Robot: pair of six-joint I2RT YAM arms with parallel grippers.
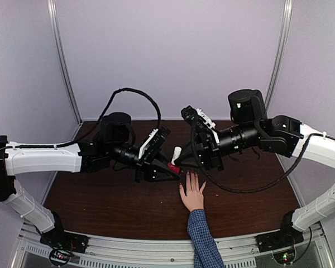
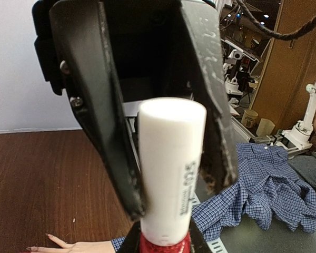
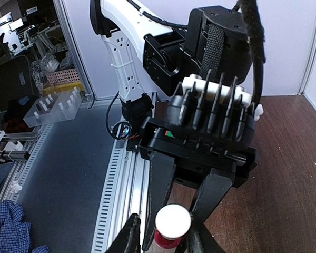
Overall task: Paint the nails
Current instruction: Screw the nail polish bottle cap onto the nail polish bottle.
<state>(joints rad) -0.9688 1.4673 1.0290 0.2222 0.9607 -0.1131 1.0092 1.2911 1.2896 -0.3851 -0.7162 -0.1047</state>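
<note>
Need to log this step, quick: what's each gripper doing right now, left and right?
Left gripper: shut on the polish bottle, holding it by its white cap.
Right gripper: near the bottle, but its jaws cannot be told.

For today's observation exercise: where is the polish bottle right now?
In the top view, the polish bottle sits mid-table, clamped in the left gripper, just beyond the fingertips of the human hand. The right gripper is beside its cap.

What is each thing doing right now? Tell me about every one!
Polish bottle: capped, held.
White cap: on the bottle.
Left gripper: shut on the polish bottle.
Right gripper: cannot tell if open.
Hand: flat on the table, fingers spread.
Nails: look dark, too small to be sure.
</note>
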